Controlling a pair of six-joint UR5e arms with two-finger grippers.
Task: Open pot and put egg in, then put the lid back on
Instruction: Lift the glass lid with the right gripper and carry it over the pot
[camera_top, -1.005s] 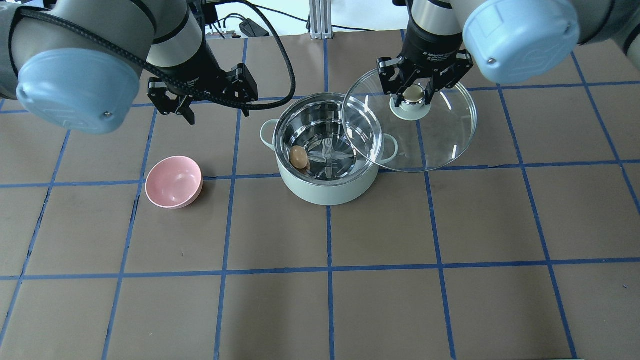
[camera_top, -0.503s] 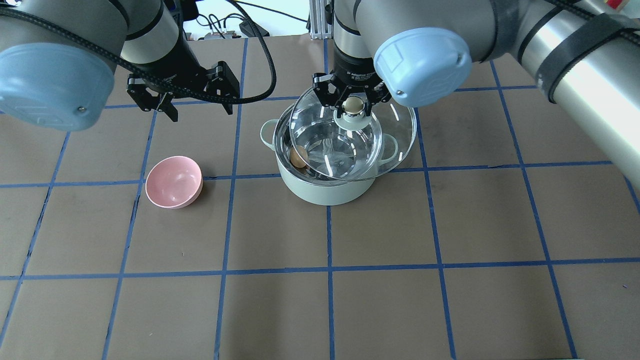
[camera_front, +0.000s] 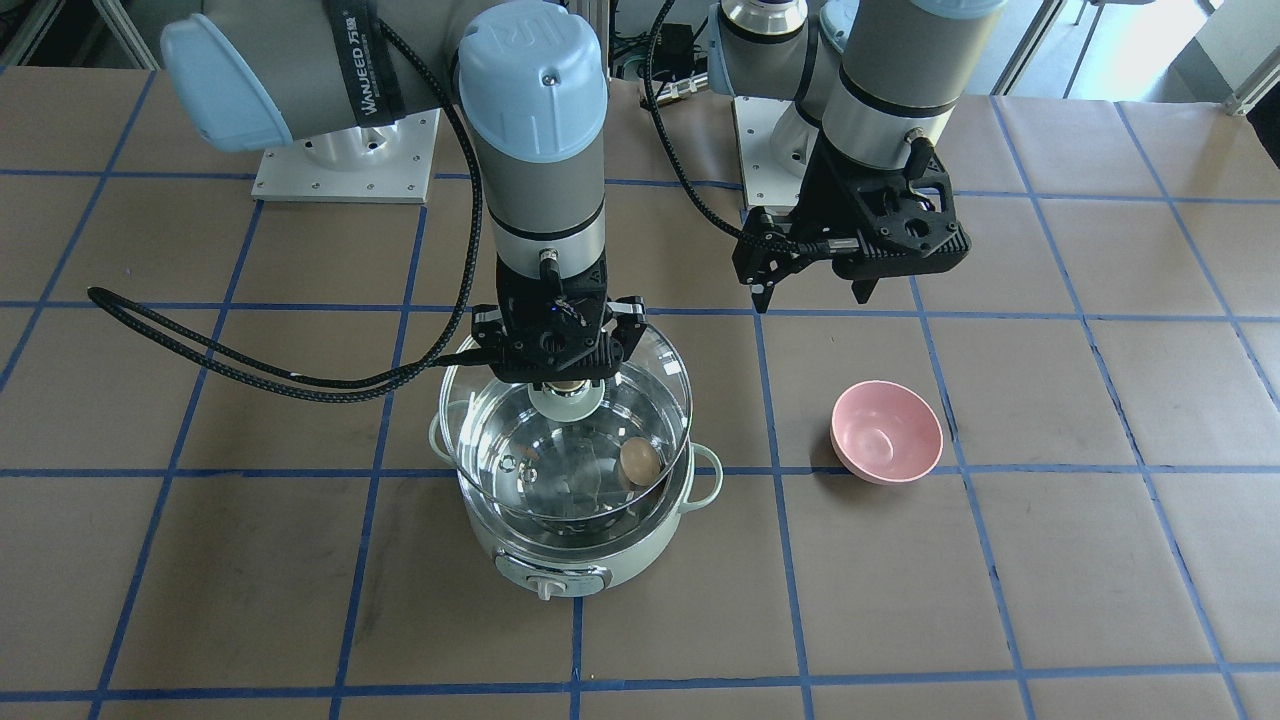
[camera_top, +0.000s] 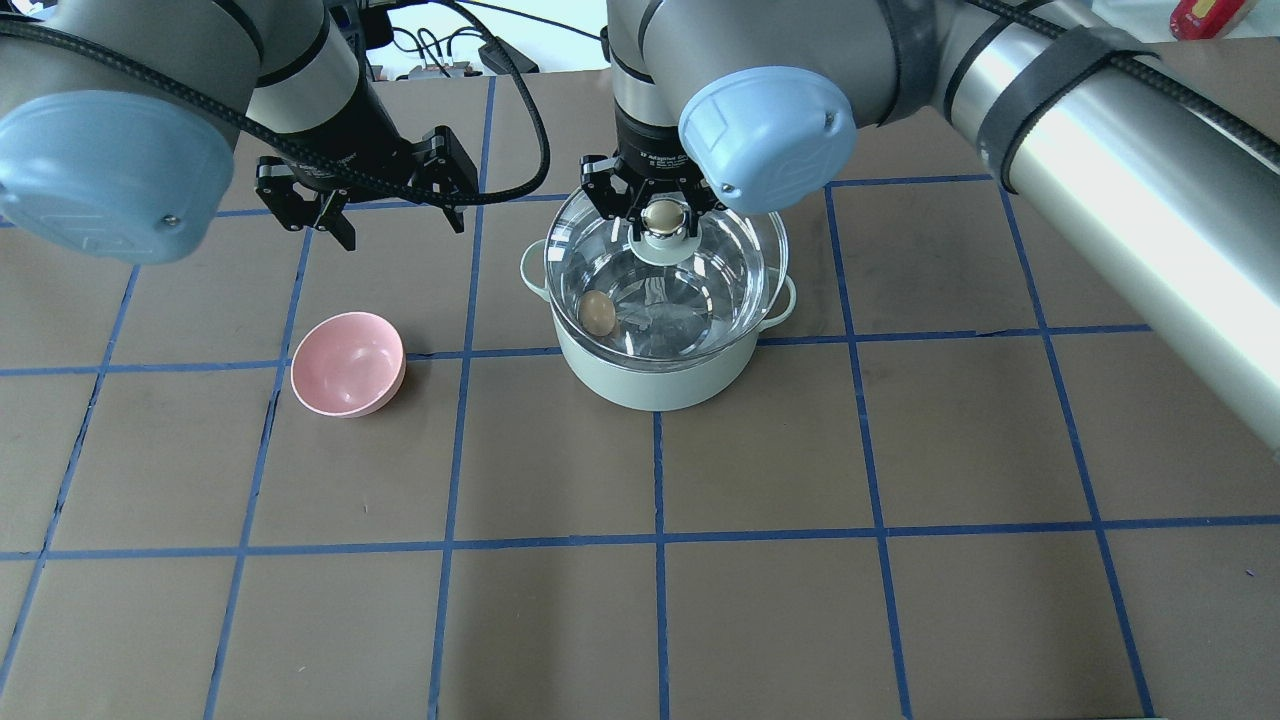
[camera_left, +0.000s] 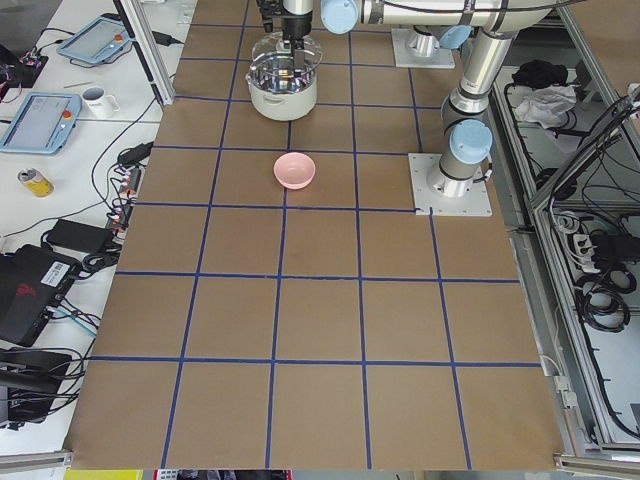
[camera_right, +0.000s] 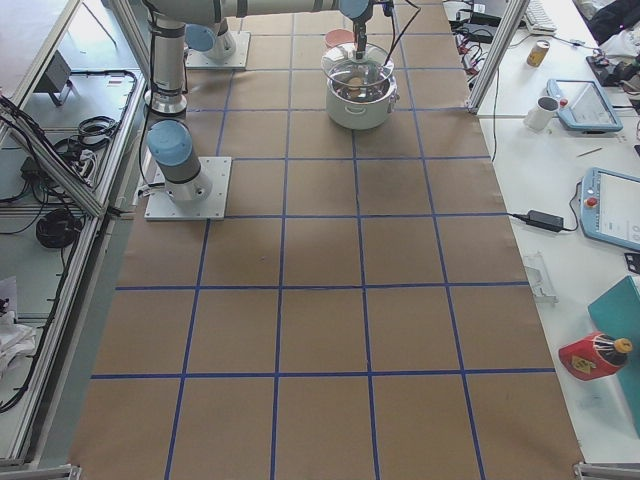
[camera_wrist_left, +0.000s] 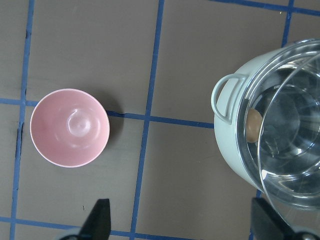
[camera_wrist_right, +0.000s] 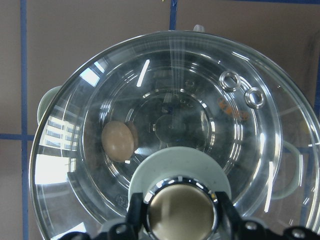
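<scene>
The mint-green pot (camera_top: 655, 385) stands at mid-table, with its knob toward the front-facing camera (camera_front: 548, 586). The tan egg (camera_top: 598, 312) lies inside on the steel bottom, and shows through the glass in the right wrist view (camera_wrist_right: 118, 141). My right gripper (camera_top: 664, 215) is shut on the beige knob (camera_wrist_right: 180, 212) of the clear glass lid (camera_top: 730, 285). It holds the lid over the pot's opening, slightly above the rim and tilted (camera_front: 480, 425). My left gripper (camera_top: 400, 228) is open and empty, hovering left of the pot, behind the bowl.
A pink bowl (camera_top: 348, 362) sits empty on the table left of the pot, also in the left wrist view (camera_wrist_left: 69, 127). The brown table carries a grid of blue tape lines (camera_top: 657, 540). A black cable (camera_front: 250, 365) loops beside the right arm.
My right gripper has carried the lid leftward from beside the pot to over its opening. My left gripper has drawn slightly left and stayed open. The egg has not moved.
</scene>
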